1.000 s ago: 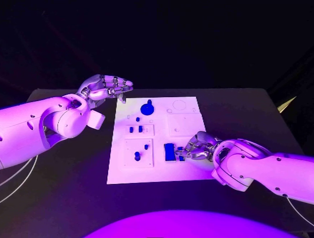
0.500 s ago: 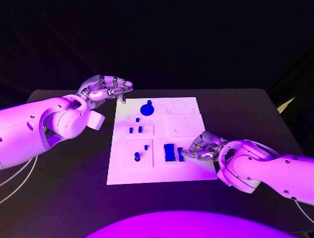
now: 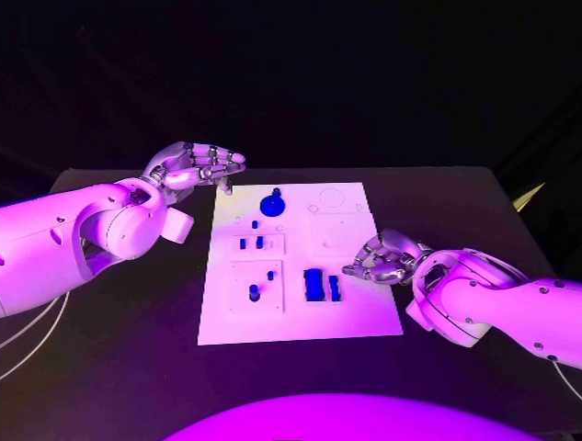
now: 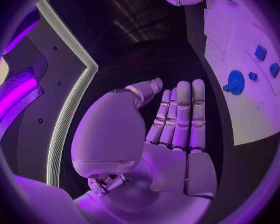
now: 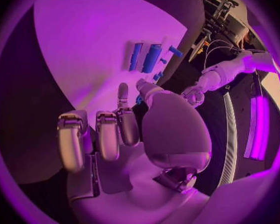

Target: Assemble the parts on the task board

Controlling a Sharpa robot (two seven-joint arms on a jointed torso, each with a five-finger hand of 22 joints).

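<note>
The white task board (image 3: pixel 350 317) lies in the middle of the table. On it are a round blue part (image 3: pixel 273 202) at the far end, small blue parts (image 3: pixel 251 243) at mid-left, and two blue bars (image 3: pixel 321 285) near the front. My right hand (image 3: pixel 383 257) hovers at the board's right edge, just right of the bars, fingers loosely curled and holding nothing. My left hand (image 3: pixel 195 165) hangs above the table by the board's far left corner, also holding nothing. The left wrist view shows its fingers (image 4: pixel 177 114) straight and the round part (image 4: pixel 234 81). The right wrist view shows the bars (image 5: pixel 151 58).
The black table (image 3: pixel 119 303) has free room left and right of the board. My left arm (image 3: pixel 52 239) lies over the left side of the table, my right arm (image 3: pixel 516 303) over the near right.
My right hand has drawn back from the blue bars, moving right and slightly farther along the board's edge. The left hand has stayed where it was.
</note>
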